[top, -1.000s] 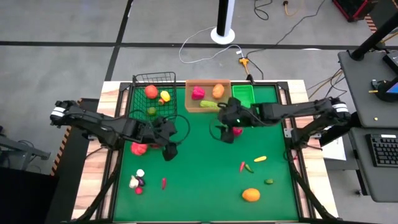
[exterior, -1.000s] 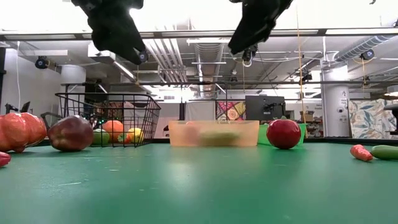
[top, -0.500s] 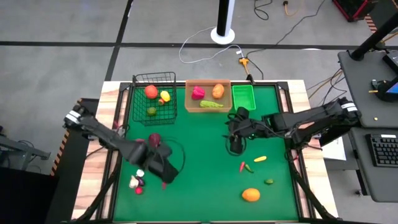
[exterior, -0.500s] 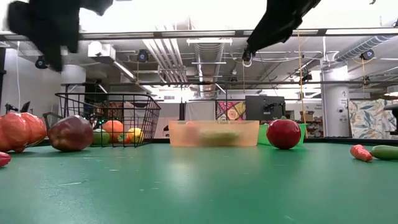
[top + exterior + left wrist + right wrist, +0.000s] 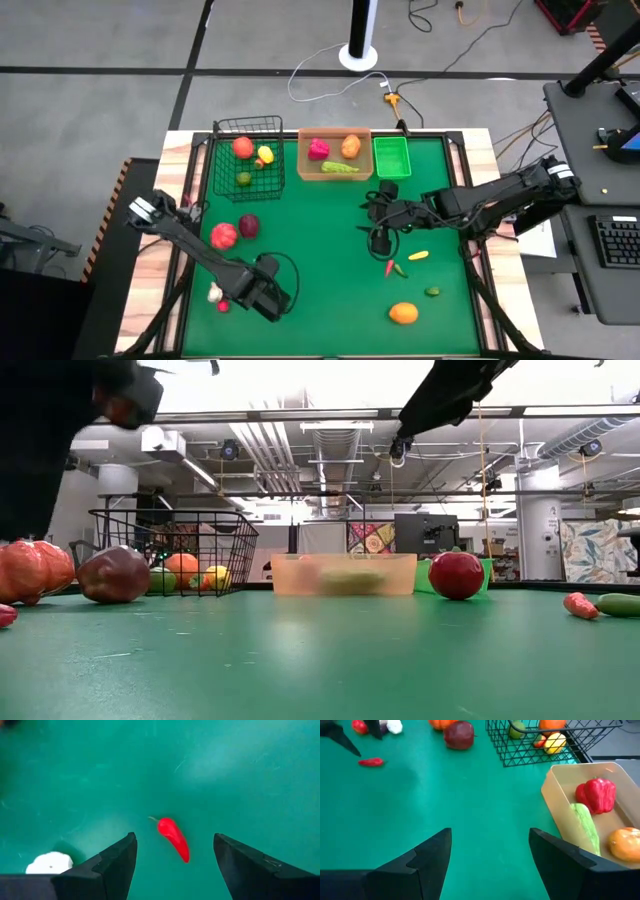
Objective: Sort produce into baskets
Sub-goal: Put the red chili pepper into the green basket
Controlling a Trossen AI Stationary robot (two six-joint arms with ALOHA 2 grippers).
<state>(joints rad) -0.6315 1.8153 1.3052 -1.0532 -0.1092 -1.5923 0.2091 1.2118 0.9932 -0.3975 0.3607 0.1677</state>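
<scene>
My left gripper point(image 5: 268, 297) hangs open near the table's near-left part, pointing down. Below it a small red chilli point(image 5: 174, 839) lies flat on the green mat between the two fingers, untouched. A white garlic piece point(image 5: 49, 863) lies beside it. My right gripper point(image 5: 378, 222) hovers open over the mat's middle right with nothing between its fingers point(image 5: 435, 851). At the far edge stand the black wire basket point(image 5: 250, 150), the tan tray point(image 5: 335, 172) and the green bin point(image 5: 392, 156). Basket and tray hold produce.
A red tomato point(image 5: 223, 235) and a dark apple point(image 5: 248, 226) lie left of centre. A yellow chilli point(image 5: 418, 255), a red and a green chilli point(image 5: 394, 268), a small green piece point(image 5: 432, 292) and an orange point(image 5: 403, 313) lie near right. A red apple point(image 5: 456, 575) sits before the bin.
My left gripper has swung from beside the tomato and apple toward the table's near edge and come down, turning until it points down over the red chilli. My right gripper has drifted a little from the tray toward the near edge. No produce has moved.
</scene>
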